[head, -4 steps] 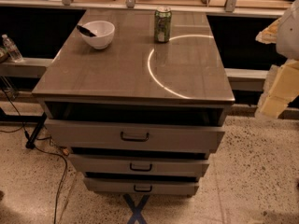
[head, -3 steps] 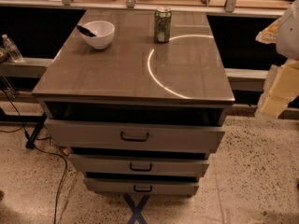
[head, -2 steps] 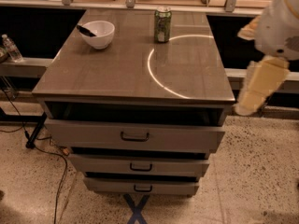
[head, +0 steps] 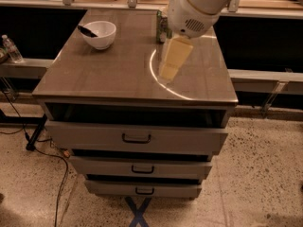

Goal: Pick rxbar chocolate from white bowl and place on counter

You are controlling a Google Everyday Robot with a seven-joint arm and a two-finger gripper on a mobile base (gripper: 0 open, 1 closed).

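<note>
Down at the floor, a blue tape cross (head: pixel 138 213) sits on the speckled tiles just in front of the cabinet, and a black cable (head: pixel 57 191) trails off on the left. Up we go: three grey drawers (head: pixel 137 138) with dark handles, stacked, a dark gap showing between the top drawer front and the counter (head: pixel 104 74) above it. On that glossy grey-brown top, a bright curved reflection (head: pixel 152 72) sweeps across the right half. And there's the gripper (head: pixel 168 72), cream-coloured, pointing down and slightly left over the counter's right half, its tip right at that bright arc. It stands fully open, and nothing can be seen in it. It hangs from the big white arm (head: pixel 199 6) that comes in from the top right. Further back, at the far left corner, the white bowl (head: pixel 102 41) stands upright, well apart from the gripper. The rxbar chocolate (head: pixel 88 31) lies inside it, tilted, its dark end poking out over the left rim. At the far edge, the green can (head: pixel 162 28) peeks out, partly hidden behind the arm. Off to the left, on a lower ledge, a small water bottle (head: pixel 12 49) stands upright.
</note>
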